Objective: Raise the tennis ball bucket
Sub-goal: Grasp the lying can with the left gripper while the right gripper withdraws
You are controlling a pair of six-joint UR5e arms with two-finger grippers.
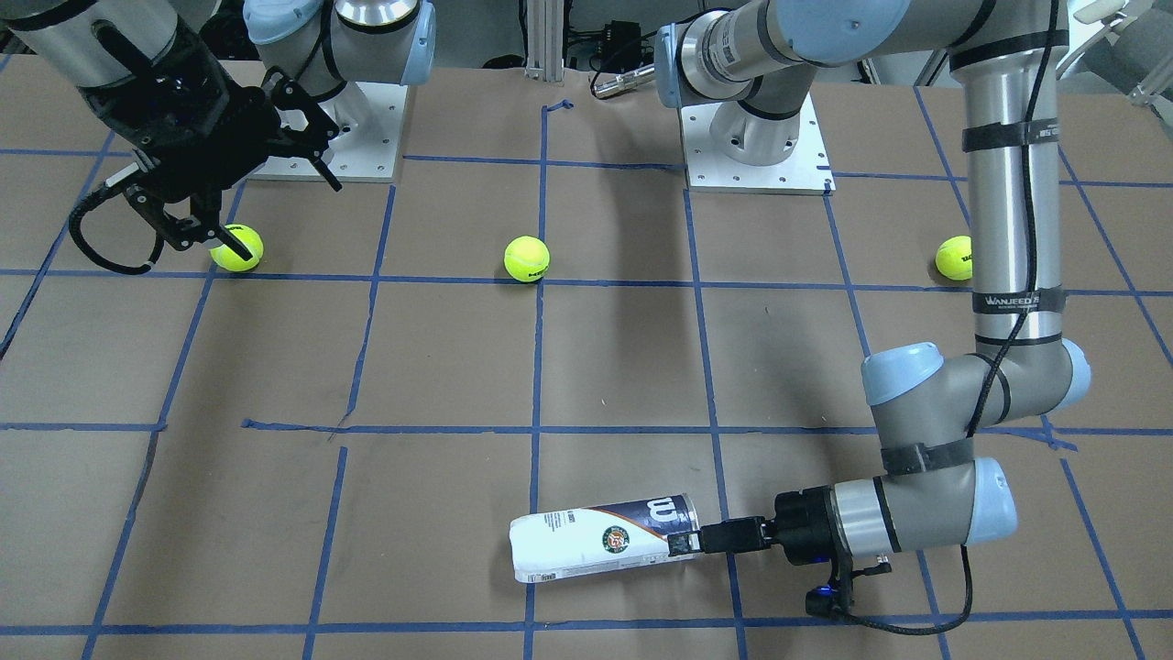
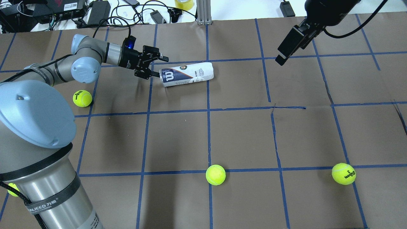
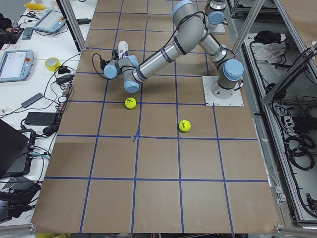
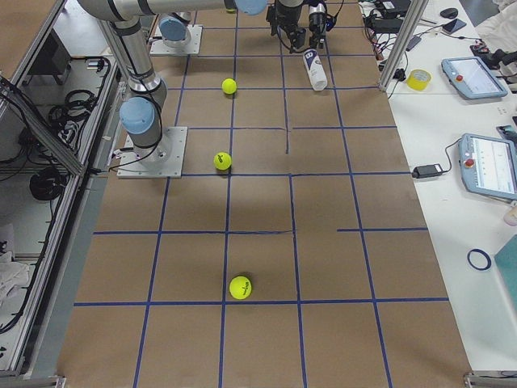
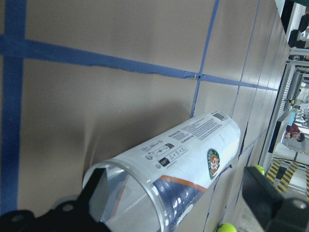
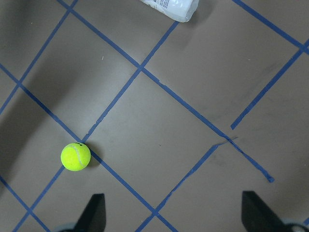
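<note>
The tennis ball bucket (image 2: 187, 74) is a clear can with a white-and-navy Wilson label. It lies on its side on the brown table, and also shows in the front view (image 1: 600, 544). My left gripper (image 2: 159, 66) is open at the can's open end. In the left wrist view the can (image 5: 188, 145) runs away from the camera. One finger (image 5: 99, 191) sits inside its mouth and the other finger (image 5: 263, 195) is outside, with the can's wall between them. My right gripper (image 6: 176, 217) is open, empty and held high, far from the can.
Four yellow-green tennis balls lie on the table: two near the left arm (image 2: 82, 98), one in the middle (image 2: 215, 174), one on the right (image 2: 343, 173). Blue tape lines grid the table. Cables and boxes (image 2: 95, 12) lie beyond the far edge.
</note>
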